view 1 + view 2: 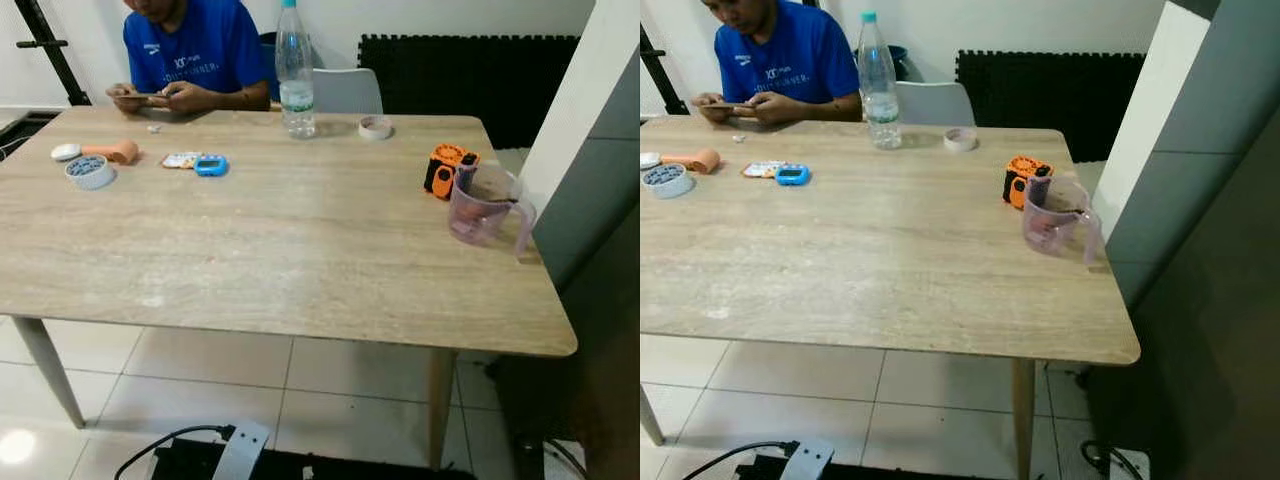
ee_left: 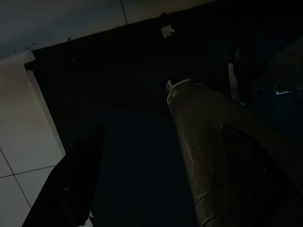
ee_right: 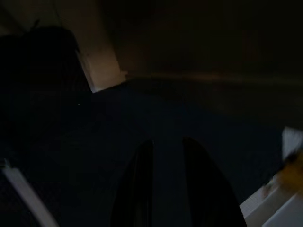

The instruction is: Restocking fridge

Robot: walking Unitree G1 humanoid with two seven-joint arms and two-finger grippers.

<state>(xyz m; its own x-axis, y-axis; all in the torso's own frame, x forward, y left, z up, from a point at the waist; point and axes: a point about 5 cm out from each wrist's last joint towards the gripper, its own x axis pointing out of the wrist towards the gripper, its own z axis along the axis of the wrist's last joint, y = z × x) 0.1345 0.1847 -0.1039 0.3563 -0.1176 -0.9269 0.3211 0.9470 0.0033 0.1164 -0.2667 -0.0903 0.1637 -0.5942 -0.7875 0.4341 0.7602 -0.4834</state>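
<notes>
The left claw (image 2: pixel 156 184) hangs low in shade over dark flooring and pale tile, its two fingers spread open, nothing between them. The right claw (image 3: pixel 165 189) hangs likewise in darkness, fingers nearly together, a narrow gap left, empty. Well above and ahead of both claws stands the wooden surface (image 1: pixel 280 250). On it, far side: a water bottle (image 1: pixel 296 70); toward the right claw's side, a clear pitcher (image 1: pixel 485 208) touching an orange device (image 1: pixel 447 168). A person in blue (image 1: pixel 190 50) sits behind.
</notes>
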